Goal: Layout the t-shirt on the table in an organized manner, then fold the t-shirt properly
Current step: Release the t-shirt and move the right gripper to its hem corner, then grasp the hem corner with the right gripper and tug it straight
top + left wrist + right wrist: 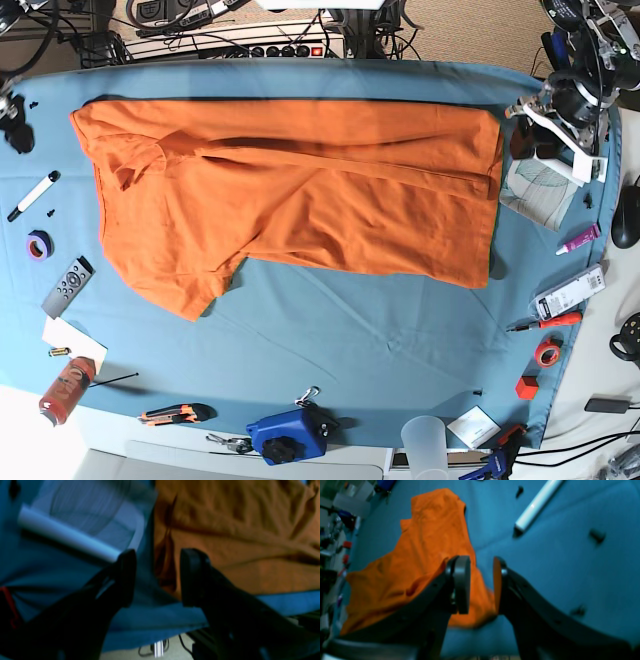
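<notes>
The orange t-shirt (pixel 300 190) lies spread sideways across the far half of the teal table (pixel 380 340), with wrinkles and one sleeve folded toward the front left. My left gripper (pixel 158 580) is open and empty, just off the shirt's (pixel 237 537) edge over the table cloth (pixel 155 620). In the base view it (pixel 528 120) is at the shirt's far right corner. My right gripper (pixel 480 585) is open and empty, hovering over a corner of the shirt (pixel 420 555). In the base view it (pixel 14 125) sits at the far left edge, mostly cut off.
A white marker (pixel 33 195) (pixel 537 503), a purple tape roll (pixel 39 244) and a remote (pixel 68 286) lie left of the shirt. A blue device (pixel 288 435) and a plastic cup (pixel 425 440) stand at the front edge. A paper sheet (pixel 535 185) and a screwdriver (pixel 545 322) lie at the right.
</notes>
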You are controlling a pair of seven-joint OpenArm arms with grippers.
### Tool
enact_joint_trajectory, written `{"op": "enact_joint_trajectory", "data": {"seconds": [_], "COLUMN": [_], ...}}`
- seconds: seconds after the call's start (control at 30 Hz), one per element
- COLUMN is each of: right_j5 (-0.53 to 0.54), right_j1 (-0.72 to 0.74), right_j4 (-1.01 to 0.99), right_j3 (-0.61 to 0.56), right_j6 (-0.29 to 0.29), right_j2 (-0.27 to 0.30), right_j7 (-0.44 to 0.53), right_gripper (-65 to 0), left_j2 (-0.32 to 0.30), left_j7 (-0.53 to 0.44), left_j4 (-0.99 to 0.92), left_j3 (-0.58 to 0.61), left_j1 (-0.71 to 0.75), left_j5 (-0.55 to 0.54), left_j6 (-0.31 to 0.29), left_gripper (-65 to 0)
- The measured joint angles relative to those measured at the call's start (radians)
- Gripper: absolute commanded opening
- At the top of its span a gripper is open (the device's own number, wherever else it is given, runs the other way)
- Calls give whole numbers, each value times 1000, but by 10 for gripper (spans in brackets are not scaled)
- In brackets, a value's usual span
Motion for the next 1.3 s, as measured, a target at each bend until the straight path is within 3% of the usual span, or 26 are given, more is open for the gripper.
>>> {"op": "enact_joint_trajectory", "data": {"seconds": [0.1, 0.27, 0.43, 0.53, 0.7, 0.8, 0.97, 1.07, 1.13, 1.3], "right_j5": [-154, -412, -698, -855, -894, -890, -948, -935, -924, -933], "right_j1": [116, 295, 448, 559, 721, 761, 742, 736, 728, 674], "right_j4": [0, -3, -14, -129, -442, -533, -555, -543, -519, -398], "right_j3": [-78, -280, -576, -724, -891, -961, -1027, -1032, -1031, -1033], "right_j6": [0, -1, -1, -102, -83, -63, -68, -69, -101, -98], "right_j2": [35, 51, 48, 52, 50, 32, 10, 11, 9, 18], "right_j7": [8, 203, 403, 492, 526, 527, 547, 488, 440, 373], "right_gripper": [-486, -486, -486, -486, -486, -486, -497, -595, -650, -650], "left_j2": [0, 0, 0, 0, 0, 1, 1, 1, 1, 1], "left_j7": [-3, -6, -13, -23, -27, -31, -31, -31, -31, -31], "left_j4": [0, 0, 0, 0, 0, 0, 0, 0, 0, 0], "left_j3": [22, 58, 69, 69, 69, 69, 69, 69, 69, 69], "left_j1": [-34, -93, -134, -137, -137, -137, -137, -137, -137, -136], "left_j5": [8, 75, 77, 77, 77, 77, 77, 70, 69, 61], "left_j6": [0, -14, -14, -14, -14, -14, -14, -14, -14, -14], "left_gripper": [-358, -358, -358, -358, -358, -358, -358, -358, -358, -358]}}
